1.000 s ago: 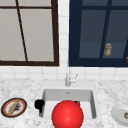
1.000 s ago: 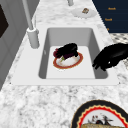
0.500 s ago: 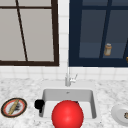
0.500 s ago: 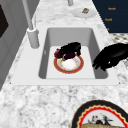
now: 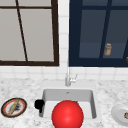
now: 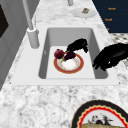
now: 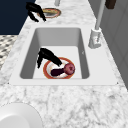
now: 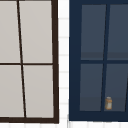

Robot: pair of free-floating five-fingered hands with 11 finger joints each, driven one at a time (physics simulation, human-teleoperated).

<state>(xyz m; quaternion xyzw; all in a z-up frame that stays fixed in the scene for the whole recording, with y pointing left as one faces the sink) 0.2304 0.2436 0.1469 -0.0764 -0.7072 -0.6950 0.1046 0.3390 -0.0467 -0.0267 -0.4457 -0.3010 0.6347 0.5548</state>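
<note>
The sink [image 6: 70, 33] was a square white basin with rounded corners, set in a speckled grey-and-white marble counter [image 5: 20, 87]. On the sink floor lay a round plate [image 6: 75, 71] with a white centre and an orange-red rim. A dark purple, elongated eggplant [image 6: 70, 55] lay on the plate. Touching it on the side toward the sink's back wall was a smooth, round, dark red fruit [image 6: 59, 53], sitting at the plate's edge.

The right hand [image 6: 78, 45], matte black, was down inside the sink. Its fingers were stretched out and loose rather than clenched, their tips at the eggplant. I could not tell whether they actually touched it.

The left hand [image 5: 39, 103] hung released, fingers relaxed and holding nothing, above the sink's left front corner.

In the front view a glossy red sphere [image 5: 67, 115] stood before the sink.

At the sink's back rim rose a slim grey metal faucet [image 5: 68, 77]. Left of the sink a round plate with a dark patterned border [image 5: 3, 110] carried a long tan thing. Right of the sink lay a plain white dish [image 5: 116, 113] with a small brown morsel. Above the sink were a brown-framed glass-door cabinet and a dark blue one, with a small amber jar [image 5: 107, 49] behind the blue panes.
</note>
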